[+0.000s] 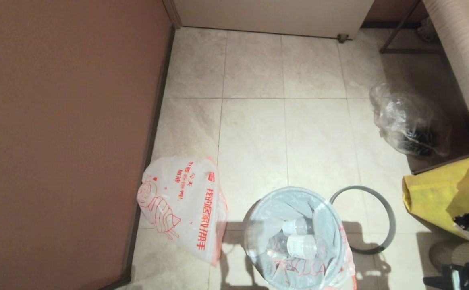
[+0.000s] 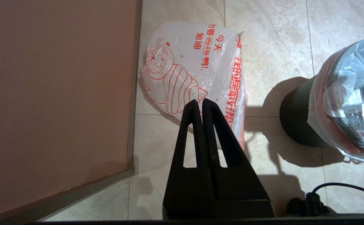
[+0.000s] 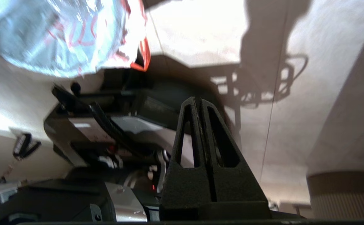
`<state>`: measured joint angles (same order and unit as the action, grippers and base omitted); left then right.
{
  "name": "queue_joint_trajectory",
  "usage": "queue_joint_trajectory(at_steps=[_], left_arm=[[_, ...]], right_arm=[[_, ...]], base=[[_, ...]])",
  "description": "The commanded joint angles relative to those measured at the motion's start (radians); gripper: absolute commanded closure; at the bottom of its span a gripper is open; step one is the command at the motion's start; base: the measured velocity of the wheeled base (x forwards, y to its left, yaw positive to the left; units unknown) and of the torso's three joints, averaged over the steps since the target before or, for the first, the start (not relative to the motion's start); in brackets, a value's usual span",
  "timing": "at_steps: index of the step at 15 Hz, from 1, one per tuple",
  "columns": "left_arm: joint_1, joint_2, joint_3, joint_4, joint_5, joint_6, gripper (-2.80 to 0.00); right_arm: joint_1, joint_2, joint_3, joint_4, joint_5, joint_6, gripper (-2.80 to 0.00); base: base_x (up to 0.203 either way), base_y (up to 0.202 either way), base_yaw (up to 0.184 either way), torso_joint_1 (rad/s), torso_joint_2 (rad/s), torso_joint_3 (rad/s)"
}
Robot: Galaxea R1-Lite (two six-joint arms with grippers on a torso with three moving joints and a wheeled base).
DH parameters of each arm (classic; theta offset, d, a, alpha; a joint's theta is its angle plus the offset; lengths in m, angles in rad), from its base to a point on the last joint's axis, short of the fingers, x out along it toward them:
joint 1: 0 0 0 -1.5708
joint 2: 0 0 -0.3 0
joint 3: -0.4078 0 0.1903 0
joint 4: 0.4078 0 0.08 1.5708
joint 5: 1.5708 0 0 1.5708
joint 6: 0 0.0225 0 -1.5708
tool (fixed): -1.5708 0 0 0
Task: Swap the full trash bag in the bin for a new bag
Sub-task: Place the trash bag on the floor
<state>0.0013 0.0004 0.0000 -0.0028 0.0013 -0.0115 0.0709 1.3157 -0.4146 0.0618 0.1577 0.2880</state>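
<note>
**Full bag sat in the bin, new bag lay on the floor**

The bin (image 2: 297,118) was small, round and dark grey. It stood on the tiled floor (image 1: 254,133), near the bottom of the head view. The full trash bag (image 1: 299,237) was inside it. The bag's thin white plastic was folded over the top of the bin and hung down the outside. It had red print on it. Clear plastic bottles (image 1: 303,243) lay inside the bag.

The grey ring rim (image 1: 379,209) was off the bin. It lay flat on the floor, just beside the bin on the robot's right.

The new bag (image 1: 184,205) lay spread out and slightly wrinkled on the floor to the left of the bin, close to the brown wall (image 1: 65,133). It had a red cat drawing and red words on it. It did not touch the bin.

The left end effector (image 2: 199,103) hung above the new bag. Its two black fingers were pressed together and held nothing.

The right end effector (image 3: 197,101) was also pinched closed and held nothing. It was low down, beside the robot's dark base, with the full trash bag's edge close by.

A clear bag (image 1: 409,121) with dark things in it sat farther back on the right. A big yellow bag (image 1: 444,193) was at the right edge.
</note>
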Motion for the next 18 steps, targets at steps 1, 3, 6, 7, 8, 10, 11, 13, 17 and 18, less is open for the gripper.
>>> queue_joint_trajectory(at_steps=[1, 3, 6, 7, 8, 10, 11, 13, 17, 18], left_arm=[[0.0, 0.0, 0.0, 0.0, 0.0, -0.001, 0.0], [0.0, 0.0, 0.0, 0.0, 0.0, -0.001, 0.0], [0.0, 0.0, 0.0, 0.0, 0.0, -0.001, 0.0], [0.0, 0.0, 0.0, 0.0, 0.0, -0.001, 0.0], [0.0, 0.0, 0.0, 0.0, 0.0, -0.001, 0.0], [0.0, 0.0, 0.0, 0.0, 0.0, -0.001, 0.0], [0.0, 0.001, 0.0, 0.0, 0.0, -0.001, 0.0], [0.0, 0.0, 0.0, 0.0, 0.0, -0.001, 0.0], [0.0, 0.0, 0.0, 0.0, 0.0, -0.001, 0.0], [0.0, 0.0, 0.0, 0.0, 0.0, -0.001, 0.0]], right_arm=[[0.055, 0.164, -0.004, -0.011, -0.002, 0.011, 0.0], [0.124, 0.281, -0.006, -0.047, -0.013, 0.023, 0.0], [0.173, 0.421, -0.004, -0.182, -0.071, 0.042, 0.0], [0.204, 0.448, 0.006, -0.198, -0.106, 0.064, -2.8], [0.243, 0.455, 0.017, -0.205, -0.12, 0.103, -2.8], [0.313, 0.473, 0.018, -0.205, -0.156, 0.176, -2.8], [0.333, 0.513, 0.014, -0.207, -0.189, 0.184, -2.8], [0.353, 0.62, -0.019, -0.211, -0.263, 0.188, -2.8], [0.411, 0.688, -0.133, -0.212, -0.369, 0.237, -2.8], [0.418, 0.668, -0.139, -0.21, -0.358, 0.247, -2.8]], base=[[0.0, 0.0, 0.0, 0.0, 0.0, 0.0], [0.0, 0.0, 0.0, 0.0, 0.0, 0.0], [0.0, 0.0, 0.0, 0.0, 0.0, 0.0], [0.0, 0.0, 0.0, 0.0, 0.0, 0.0], [0.0, 0.0, 0.0, 0.0, 0.0, 0.0], [0.0, 0.0, 0.0, 0.0, 0.0, 0.0], [0.0, 0.0, 0.0, 0.0, 0.0, 0.0], [0.0, 0.0, 0.0, 0.0, 0.0, 0.0], [0.0, 0.0, 0.0, 0.0, 0.0, 0.0], [0.0, 0.0, 0.0, 0.0, 0.0, 0.0]])
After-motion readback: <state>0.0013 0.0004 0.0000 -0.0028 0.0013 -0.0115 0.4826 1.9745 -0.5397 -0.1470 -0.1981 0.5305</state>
